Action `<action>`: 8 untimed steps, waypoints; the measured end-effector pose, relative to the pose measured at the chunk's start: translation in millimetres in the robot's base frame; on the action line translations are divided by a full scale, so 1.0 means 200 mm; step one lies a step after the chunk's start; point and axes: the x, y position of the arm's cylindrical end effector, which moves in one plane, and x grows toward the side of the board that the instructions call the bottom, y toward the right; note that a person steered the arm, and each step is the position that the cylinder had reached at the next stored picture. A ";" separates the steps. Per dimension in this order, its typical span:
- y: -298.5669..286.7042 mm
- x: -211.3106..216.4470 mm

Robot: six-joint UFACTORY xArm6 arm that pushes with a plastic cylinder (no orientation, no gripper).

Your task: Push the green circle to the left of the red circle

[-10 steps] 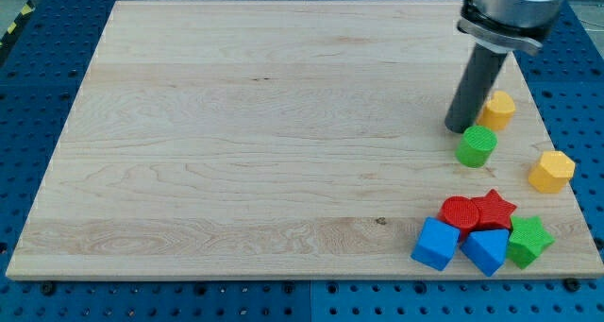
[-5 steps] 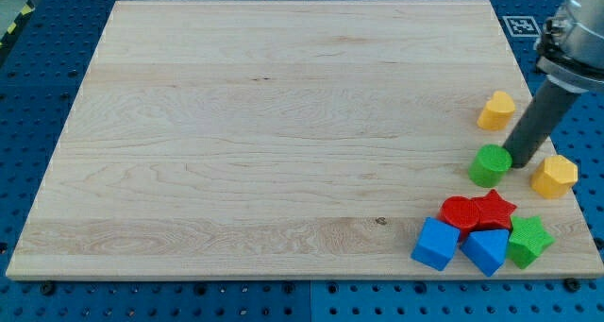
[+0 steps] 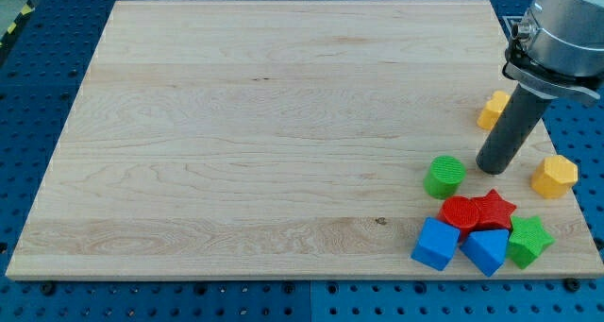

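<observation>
Where the rod meets the wooden board [image 3: 236,124], my tip [image 3: 491,169] rests just off the view's right of the green circle [image 3: 444,176], apart from it; the rod has no jaws and holds nothing. The green circle is a short ribbed cylinder, upright, above and slightly left of the red circle [image 3: 461,211], close to it. Beside that sits a red star [image 3: 495,209]. No readable writing on any block.

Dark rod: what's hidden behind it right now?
Behind my tip's dark rod sits the yellow block, its right part covered. Elsewhere behind, wooden board.
</observation>
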 end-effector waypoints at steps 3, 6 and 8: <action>-0.61 0.14; -1.04 0.05; -1.10 0.25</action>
